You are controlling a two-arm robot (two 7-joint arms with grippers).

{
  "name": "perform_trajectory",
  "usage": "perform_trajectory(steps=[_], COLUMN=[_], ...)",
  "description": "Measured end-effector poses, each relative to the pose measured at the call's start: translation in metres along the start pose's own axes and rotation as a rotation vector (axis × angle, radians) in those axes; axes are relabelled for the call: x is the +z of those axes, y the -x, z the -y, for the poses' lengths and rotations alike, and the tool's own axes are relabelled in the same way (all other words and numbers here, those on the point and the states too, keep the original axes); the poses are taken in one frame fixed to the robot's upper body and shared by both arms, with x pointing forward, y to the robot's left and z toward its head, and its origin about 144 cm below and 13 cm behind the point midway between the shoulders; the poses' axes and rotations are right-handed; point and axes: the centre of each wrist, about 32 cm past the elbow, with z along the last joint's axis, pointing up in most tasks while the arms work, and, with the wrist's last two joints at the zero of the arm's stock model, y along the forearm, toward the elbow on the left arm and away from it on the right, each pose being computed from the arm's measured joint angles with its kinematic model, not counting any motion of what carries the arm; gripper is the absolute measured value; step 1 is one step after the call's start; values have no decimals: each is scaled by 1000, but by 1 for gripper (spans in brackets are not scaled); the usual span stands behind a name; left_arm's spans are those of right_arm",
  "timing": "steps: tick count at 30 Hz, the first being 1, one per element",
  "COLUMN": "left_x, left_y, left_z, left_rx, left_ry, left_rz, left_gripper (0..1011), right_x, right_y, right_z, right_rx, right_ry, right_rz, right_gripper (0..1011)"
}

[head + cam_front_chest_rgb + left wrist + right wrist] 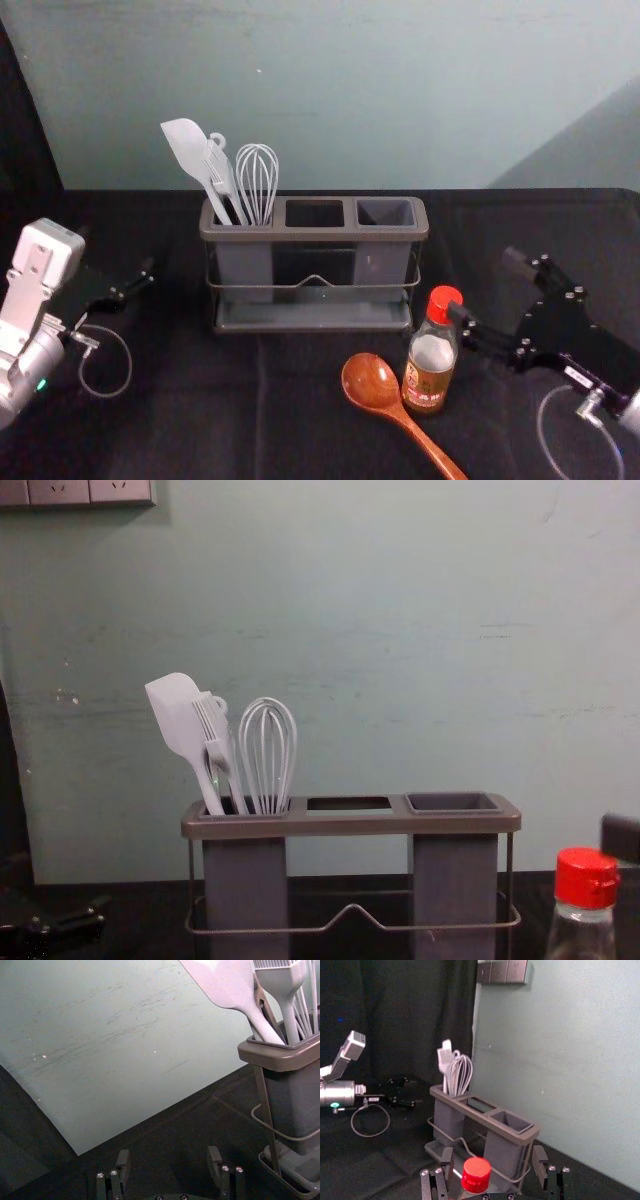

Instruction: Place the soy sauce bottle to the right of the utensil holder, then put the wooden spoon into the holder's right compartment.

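Note:
The soy sauce bottle [430, 365], red-capped, stands upright in front of the holder's right end; its cap [476, 1175] shows between my right fingers in the right wrist view. My right gripper [487, 288] is open at the bottle's right, one finger close to the cap; whether they touch I cannot tell. The same gripper [493, 1155] has its fingers wide apart. Left of the bottle lies the wooden spoon [372, 384], bowl toward the holder. The utensil holder [315, 235] has an empty right compartment [452, 802]. At the left, my left gripper [136, 283] is idle; that gripper [169, 1156] is open.
White utensils, a spatula [190, 150] and a whisk [257, 180] among them, stand in the holder's left compartment. A wall [350, 90] rises behind the black-covered table [200, 420]. Bare cloth lies right of the holder, behind my right gripper.

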Motion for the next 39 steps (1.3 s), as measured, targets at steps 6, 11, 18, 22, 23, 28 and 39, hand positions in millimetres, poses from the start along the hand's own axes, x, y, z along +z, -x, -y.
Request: perform_trajectory(steps=[6,11,18,22,23,28,39], left_x=[0,0,0,0,0,0,0], left_y=[0,0,0,0,0,0,0], left_z=[0,0,0,0,0,0,0], left_rx=[0,0,0,0,0,0,0], left_ry=[0,0,0,0,0,0,0], left_rz=[0,0,0,0,0,0,0], left_gripper=[1011,1011,1011,1012,1011,1011,1012], right_x=[-12,-24,-32,-34,-35,-36,-37], right_y=[0,2,5,7,8,10,8], right_z=[-12,-23,-29,-32,-32,-34,-33], right_rx=[29,62,71,69,67,53,44], right_ry=[26,53,45,31,28,17,18], right_rz=[-54,-100,-136,-143,-141,-130,-126], right_gripper=[1002,1002,1002,1003,1002,1002,1002])
